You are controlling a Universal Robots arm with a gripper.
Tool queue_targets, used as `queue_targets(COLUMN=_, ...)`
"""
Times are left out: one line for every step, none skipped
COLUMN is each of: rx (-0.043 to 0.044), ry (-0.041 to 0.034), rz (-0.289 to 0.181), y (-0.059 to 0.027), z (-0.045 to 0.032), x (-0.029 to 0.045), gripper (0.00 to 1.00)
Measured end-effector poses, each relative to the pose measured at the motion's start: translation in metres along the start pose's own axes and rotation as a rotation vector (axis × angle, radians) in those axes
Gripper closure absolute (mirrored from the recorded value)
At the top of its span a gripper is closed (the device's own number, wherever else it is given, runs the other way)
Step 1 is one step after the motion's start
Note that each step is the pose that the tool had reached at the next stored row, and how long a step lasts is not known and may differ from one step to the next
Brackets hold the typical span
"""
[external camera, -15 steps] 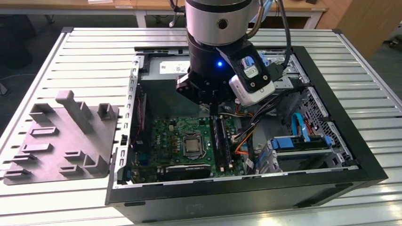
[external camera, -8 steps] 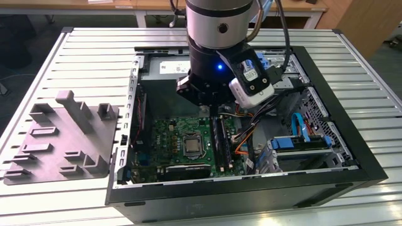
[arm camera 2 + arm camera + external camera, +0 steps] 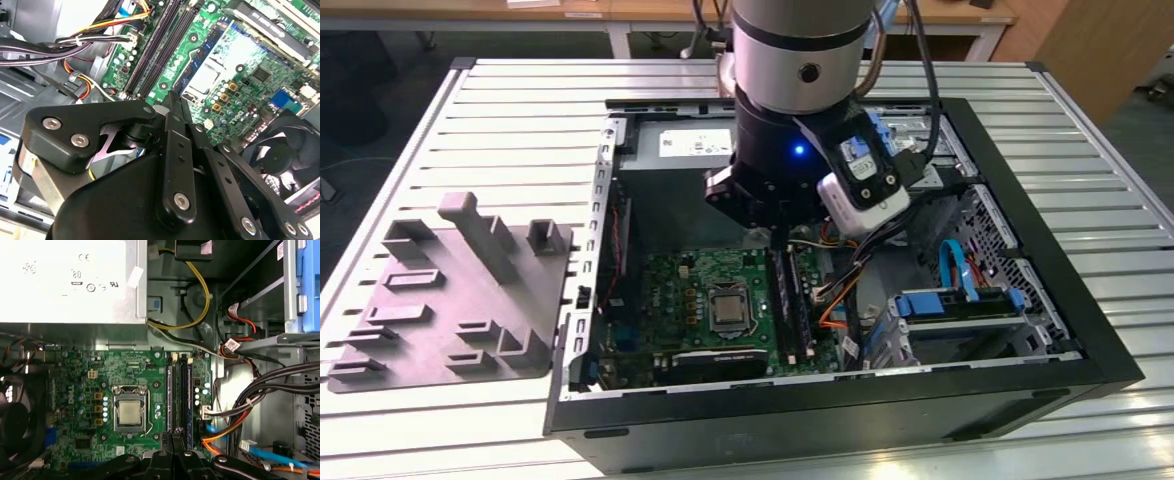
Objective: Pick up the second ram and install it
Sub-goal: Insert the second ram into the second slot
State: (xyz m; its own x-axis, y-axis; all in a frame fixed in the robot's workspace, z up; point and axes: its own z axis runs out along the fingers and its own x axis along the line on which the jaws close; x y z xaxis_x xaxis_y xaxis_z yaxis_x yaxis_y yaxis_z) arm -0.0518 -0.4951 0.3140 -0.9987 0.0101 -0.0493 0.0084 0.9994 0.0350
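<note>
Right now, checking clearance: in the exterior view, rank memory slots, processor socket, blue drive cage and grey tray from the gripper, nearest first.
1. Memory slots, directly below the gripper.
2. Processor socket, the exterior view's left.
3. Blue drive cage, exterior view's right.
4. Grey tray, outside the case, leftmost.

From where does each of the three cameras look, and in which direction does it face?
Exterior view: off the arm, high beside the table, looking down into the open computer case; the arm and claw show.
First wrist view: on the wrist, facing straight down at the motherboard and power supply; the claw shows.
Second wrist view: on the wrist, looking slantwise past the claw at the motherboard.
Shared: both wrist views show the processor socket and memory slots.
</note>
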Motion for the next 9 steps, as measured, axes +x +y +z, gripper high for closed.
queue_targets(rx=0.0005, ry=0.0018, rz=0.000, y=0.0024, z=0.0012, x=-0.0006, gripper=0.89)
queue_targets(rx=0.0010, ry=0.0033, rz=0.000, y=0.0047, z=0.0023, x=-0.0010, gripper=0.89)
queue_targets(rx=0.0011, ry=0.0046, rz=0.000, y=0.0070, z=0.0035, x=-0.0015, gripper=0.89)
queue_targets(rx=0.0011, ry=0.0059, rz=0.000, y=0.0092, z=0.0048, x=-0.0018, gripper=0.89)
queue_targets(rx=0.0010, ry=0.0070, rz=0.000, y=0.0101, z=0.0061, x=-0.0024, gripper=0.89)
queue_targets(rx=0.0010, ry=0.0072, rz=0.000, y=0.0102, z=0.0074, x=-0.0030, gripper=0.89)
queue_targets(rx=0.0011, ry=0.0075, rz=0.000, y=0.0103, z=0.0091, x=-0.0037, gripper=0.89)
queue_targets(rx=0.0013, ry=0.0076, rz=0.000, y=0.0102, z=0.0106, x=-0.0043, gripper=0.89)
queue_targets(rx=0.0013, ry=0.0076, rz=0.000, y=0.0102, z=0.0114, x=-0.0045, gripper=0.89)
